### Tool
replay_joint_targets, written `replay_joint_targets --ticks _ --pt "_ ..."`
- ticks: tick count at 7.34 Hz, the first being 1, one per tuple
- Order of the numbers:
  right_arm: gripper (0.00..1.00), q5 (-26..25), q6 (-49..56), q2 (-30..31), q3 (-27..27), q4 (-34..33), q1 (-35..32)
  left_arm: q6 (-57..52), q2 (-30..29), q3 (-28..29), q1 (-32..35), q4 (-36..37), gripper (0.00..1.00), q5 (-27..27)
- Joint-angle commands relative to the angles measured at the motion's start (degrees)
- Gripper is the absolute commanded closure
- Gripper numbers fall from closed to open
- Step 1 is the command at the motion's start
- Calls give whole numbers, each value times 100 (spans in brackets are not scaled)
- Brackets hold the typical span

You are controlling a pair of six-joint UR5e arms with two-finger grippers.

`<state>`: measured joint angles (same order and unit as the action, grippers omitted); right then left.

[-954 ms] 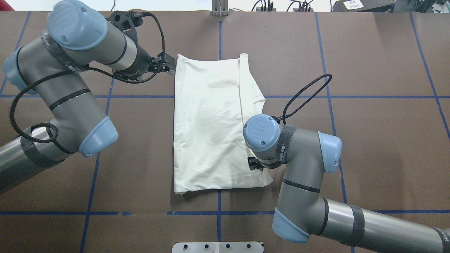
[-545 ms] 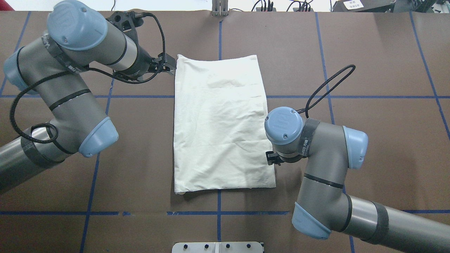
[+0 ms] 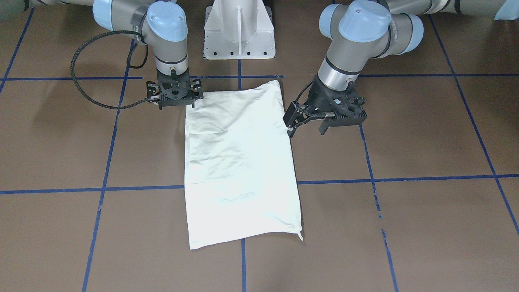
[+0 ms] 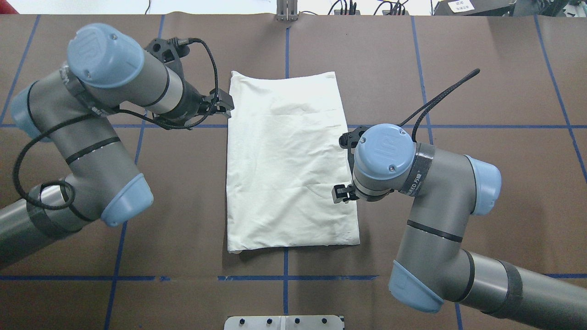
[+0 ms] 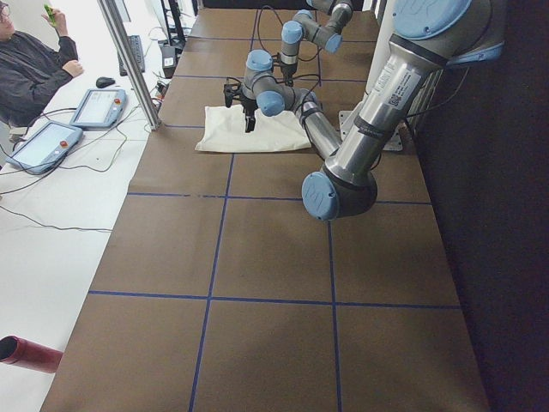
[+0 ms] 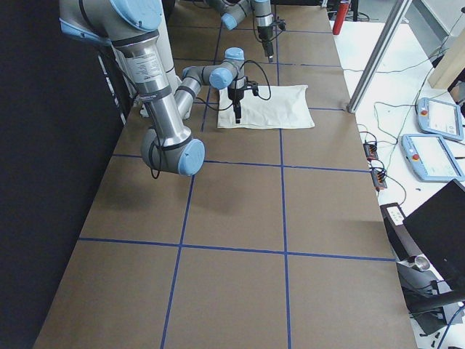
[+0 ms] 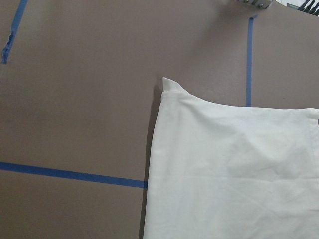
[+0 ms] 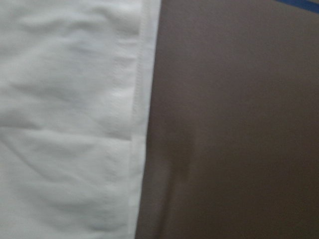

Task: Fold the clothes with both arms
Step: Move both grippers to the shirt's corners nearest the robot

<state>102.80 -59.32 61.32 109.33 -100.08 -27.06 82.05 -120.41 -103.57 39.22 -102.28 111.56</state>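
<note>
The clothes (image 4: 289, 160) are one plain cream cloth lying flat as a rectangle on the brown table; no print shows. The same cloth (image 3: 239, 162) fills the middle of the front-facing view. My left gripper (image 4: 224, 107) hovers just off the cloth's left edge, and its two fingers (image 3: 291, 121) stand apart, open and empty. My right gripper (image 3: 174, 96) points straight down at the cloth's right edge close to the robot, open and holding nothing. In the overhead view the right wrist (image 4: 383, 160) hides most of it.
The white pedestal base (image 3: 239, 32) stands behind the cloth. Blue tape lines (image 4: 284, 277) grid the table. A person (image 5: 30, 69) sits beyond the far edge beside tablets (image 5: 94, 107). A red cylinder (image 5: 30, 354) lies off the table's end.
The cloth's right flap, lifted a second ago, now lies flat. My right arm has risen a little at the cloth's right edge. My left gripper has slid slightly toward the robot along the left edge.
</note>
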Motion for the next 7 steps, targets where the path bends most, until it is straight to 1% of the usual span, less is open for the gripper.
replay_joint_targets --ticks 1,2,3,4,5,7 --pt "0 257 -306 55 106 969 -19 1571 553 -496 -1079 -239 0 -203" --pt "0 284 -456 64 132 1156 -19 1995 554 -628 -1562 -127 0 -440" --pt "0 284 -501 73 124 1314 -19 2269 580 -577 -2045 -108 3 -782" --pt "0 284 -510 73 124 1360 -19 2359 572 -498 -2433 -108 11 -1090" --pt "0 276 -510 64 106 1360 -19 2325 554 -324 -2437 -108 14 -1128" --pt "0 267 -510 55 106 1369 -28 2307 563 -278 -2323 -108 23 -1128"
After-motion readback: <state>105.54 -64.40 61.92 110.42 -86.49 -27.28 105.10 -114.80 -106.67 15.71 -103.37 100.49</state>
